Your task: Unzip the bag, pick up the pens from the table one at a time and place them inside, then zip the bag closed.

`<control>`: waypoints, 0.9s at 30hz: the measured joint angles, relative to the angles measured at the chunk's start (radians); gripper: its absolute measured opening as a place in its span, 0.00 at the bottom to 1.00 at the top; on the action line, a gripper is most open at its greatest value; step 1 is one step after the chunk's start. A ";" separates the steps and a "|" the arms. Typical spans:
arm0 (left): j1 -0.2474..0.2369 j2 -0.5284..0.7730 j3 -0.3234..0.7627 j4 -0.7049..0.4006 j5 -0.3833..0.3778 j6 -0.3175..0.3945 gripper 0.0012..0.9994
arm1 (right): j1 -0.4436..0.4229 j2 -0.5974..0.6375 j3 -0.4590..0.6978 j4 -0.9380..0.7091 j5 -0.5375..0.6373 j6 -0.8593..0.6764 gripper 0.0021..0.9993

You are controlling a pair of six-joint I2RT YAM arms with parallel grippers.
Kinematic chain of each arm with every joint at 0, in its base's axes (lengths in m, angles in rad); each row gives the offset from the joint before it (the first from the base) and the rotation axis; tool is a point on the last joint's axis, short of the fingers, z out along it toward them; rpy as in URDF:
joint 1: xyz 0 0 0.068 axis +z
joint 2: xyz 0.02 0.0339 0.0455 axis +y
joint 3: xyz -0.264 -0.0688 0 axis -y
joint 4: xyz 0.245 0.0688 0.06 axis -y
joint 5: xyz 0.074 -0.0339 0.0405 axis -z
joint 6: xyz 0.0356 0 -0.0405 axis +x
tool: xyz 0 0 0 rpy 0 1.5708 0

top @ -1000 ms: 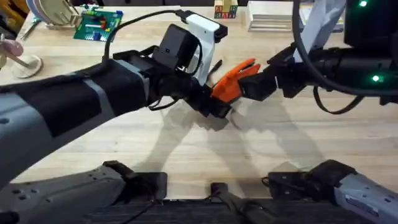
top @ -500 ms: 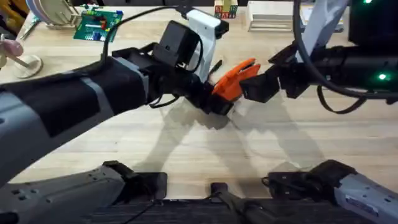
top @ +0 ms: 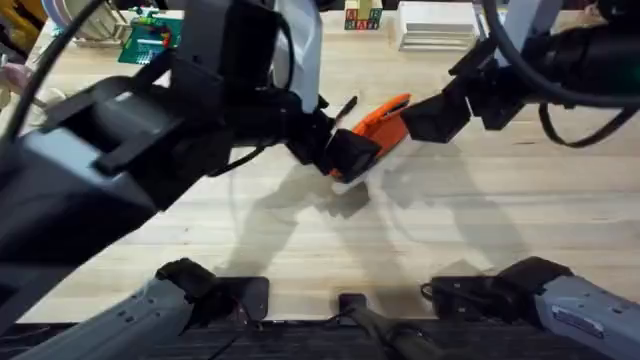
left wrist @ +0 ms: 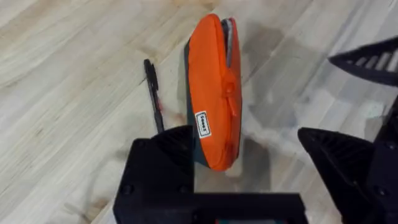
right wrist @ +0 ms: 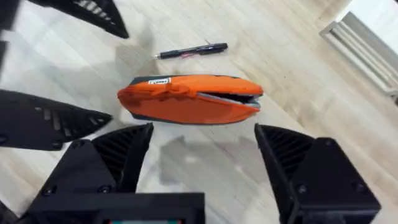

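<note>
Orange and soft, the bag (right wrist: 189,99) lies partly unzipped between both spread end effectors, pen (right wrist: 189,51) at its ten o'clock; pinching the zip tab seems best.

Layout, mid-table
Bag (right wrist: 189,98) is laid on table (right wrist: 261,37); pen (right wrist: 189,51) is placed just beside it.

A small white label (left wrist: 202,124) sits on the bag (left wrist: 214,87), its print too small to read.
</note>
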 joint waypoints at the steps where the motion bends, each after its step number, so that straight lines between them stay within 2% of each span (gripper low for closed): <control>1: 0.000 -0.016 0.000 -0.013 -0.002 0.000 1.00 | 0.000 0.009 0.012 -0.006 0.000 -0.014 1.00; 11: 0.000 -0.151 0.000 -0.099 -0.085 0.000 0.99 | 0.000 0.042 0.046 0.004 0.000 -0.132 1.00; 14: 0.000 -0.199 0.000 -0.109 -0.117 0.000 0.99 | -0.002 0.043 0.046 0.056 0.001 -0.318 1.00; 22: 0.000 -0.203 0.000 -0.161 -0.124 0.000 1.00 | -0.002 0.042 0.046 0.064 0.003 -0.803 1.00; 27: 0.000 -0.203 0.000 -0.165 -0.125 0.000 0.99 | -0.002 0.042 0.046 0.047 0.003 -0.976 1.00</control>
